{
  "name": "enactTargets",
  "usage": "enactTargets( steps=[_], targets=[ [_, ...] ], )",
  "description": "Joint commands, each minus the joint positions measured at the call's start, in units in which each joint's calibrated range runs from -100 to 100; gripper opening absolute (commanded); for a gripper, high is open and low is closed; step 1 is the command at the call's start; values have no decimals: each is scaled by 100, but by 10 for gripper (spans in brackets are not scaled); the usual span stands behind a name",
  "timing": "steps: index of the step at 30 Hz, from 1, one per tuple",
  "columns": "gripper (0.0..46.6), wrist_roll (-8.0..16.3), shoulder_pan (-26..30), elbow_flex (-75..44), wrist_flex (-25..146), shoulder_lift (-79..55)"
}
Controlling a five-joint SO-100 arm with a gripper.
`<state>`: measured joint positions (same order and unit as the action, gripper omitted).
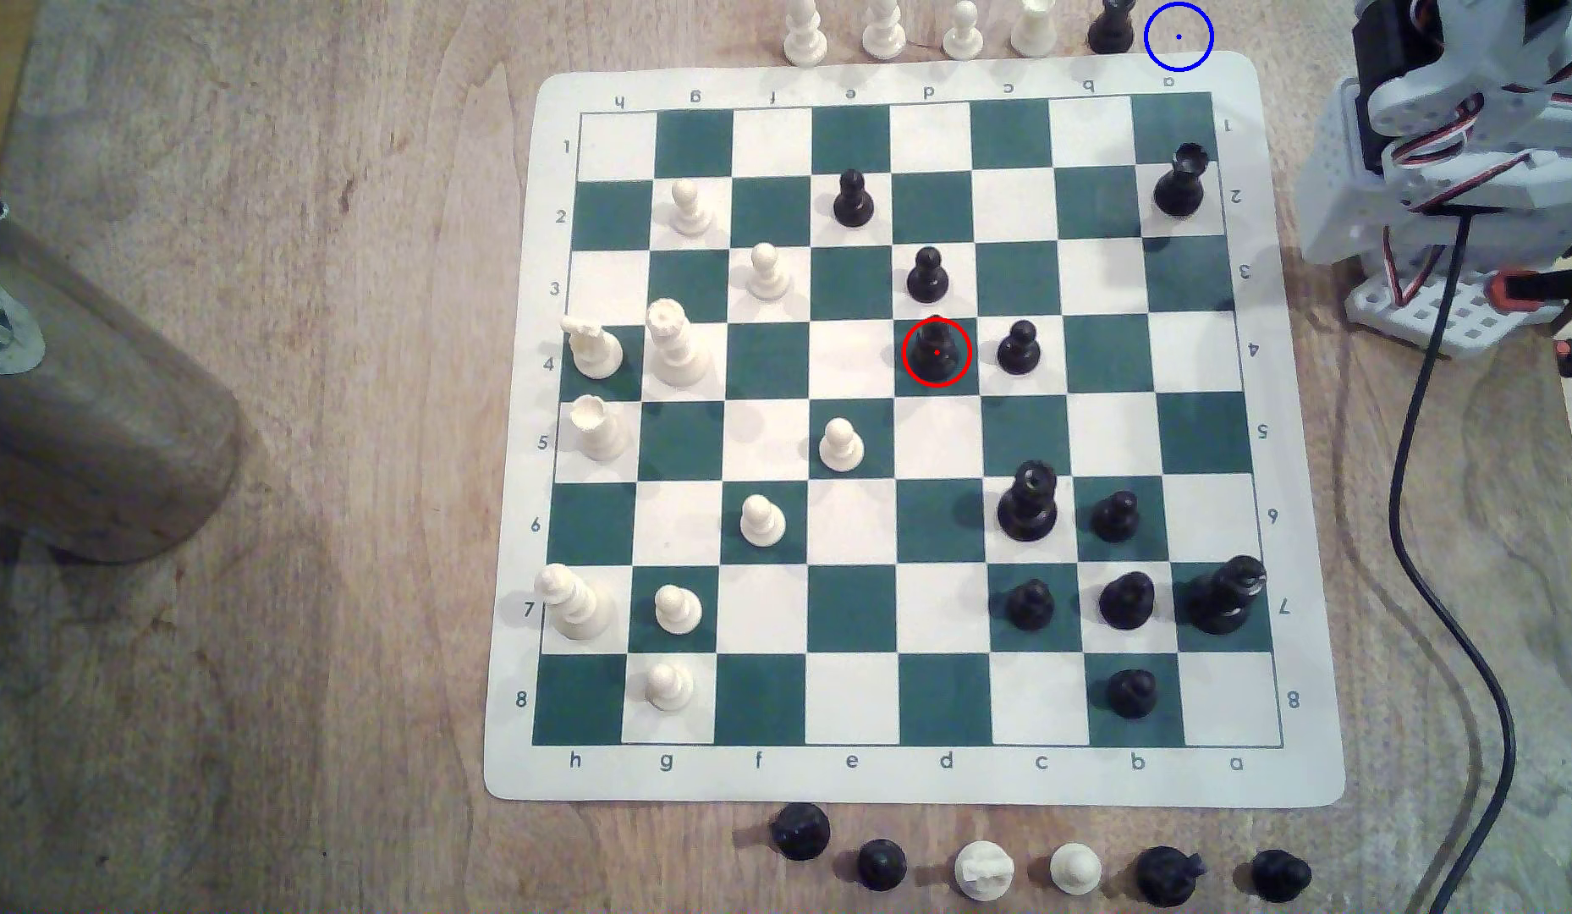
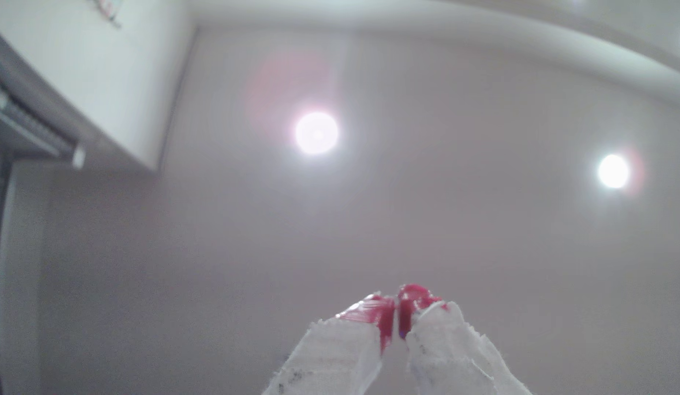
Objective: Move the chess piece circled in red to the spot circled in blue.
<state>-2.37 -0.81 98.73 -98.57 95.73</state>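
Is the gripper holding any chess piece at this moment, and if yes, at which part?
Nothing is held. The gripper is shut on nothing, pointing at the ceiling. The circled black piece stands on its square.

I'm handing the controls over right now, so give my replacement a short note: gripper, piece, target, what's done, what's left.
Gripper: red-tipped fingers wrapped in white tape, shut on nothing, pointing up at the ceiling; arm folded at the exterior view's right edge.
Small glossy black plastic piece: upright in the red ring on green square d4, black pawns on d3 and c4 close by.
Blue-ringed patch of bare wooden tabletop: off the board past corner a1, beside a black piece.
Done: nothing.
Left: reach, grasp, lift, carry, set down.
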Motion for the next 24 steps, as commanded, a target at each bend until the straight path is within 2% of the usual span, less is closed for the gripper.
enactTargets(
  steps=[1,16,17,19,22,24],
  targets=[
    [2,-20,-533,117,-111,11],
    [2,-20,-400,117,-111,11],
    [4,49,-369,127,-111,11],
    [2,723,-298,127,29,20],
    [6,703,-345,127,-119,11],
    [2,723,-126,127,20,11]
  ],
)
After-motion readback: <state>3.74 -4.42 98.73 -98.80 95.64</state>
